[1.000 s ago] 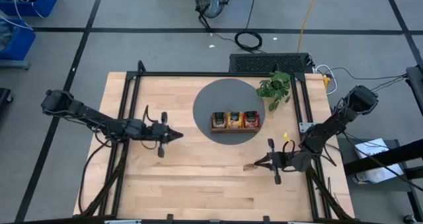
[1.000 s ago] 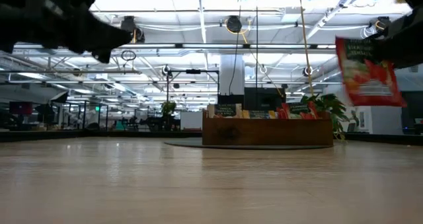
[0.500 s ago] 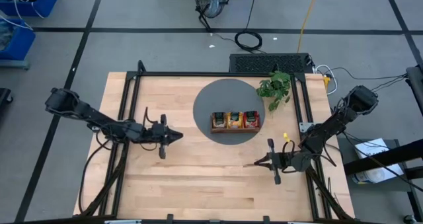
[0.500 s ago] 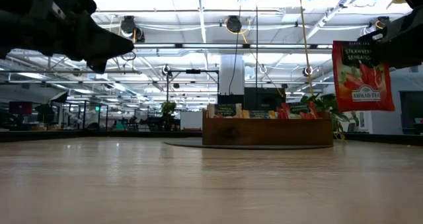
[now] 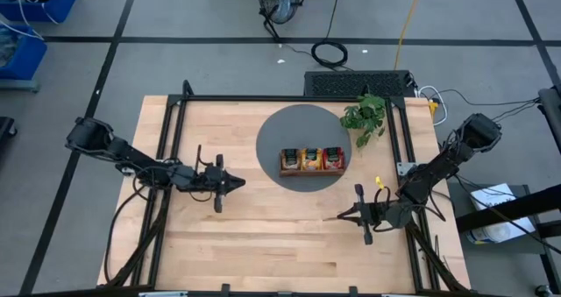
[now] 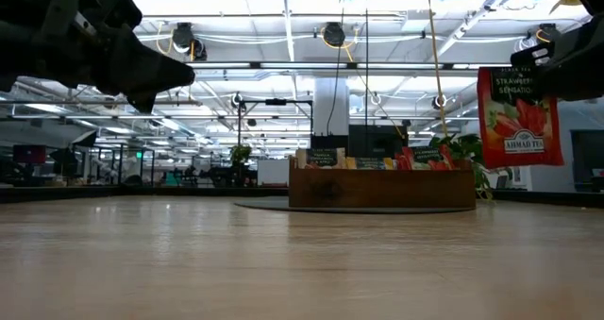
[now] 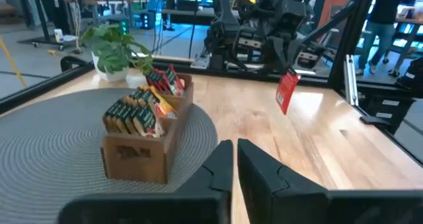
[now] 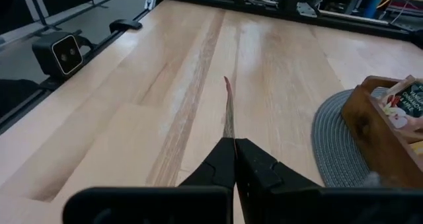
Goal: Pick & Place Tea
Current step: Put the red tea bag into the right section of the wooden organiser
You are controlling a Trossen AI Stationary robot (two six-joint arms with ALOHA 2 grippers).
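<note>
Red strawberry tea sachet (image 6: 518, 117) hangs pinched between the pressed-together fingers of the right gripper (image 5: 344, 215), lifted clear of the wooden table (image 5: 263, 244) in front of the wooden tray (image 5: 312, 161), toward the tray's right end. Seen from the right wrist, the sachet shows edge-on past the fingertips (image 8: 228, 150). The left gripper (image 5: 238, 183) hovers to the left of the tray, fingers nearly together and holding nothing. The tray sits on a round grey woven mat (image 5: 289, 126), its three compartments holding green, orange and red sachets. A leafy plant (image 5: 365, 117) stands behind the tray's right end.
</note>
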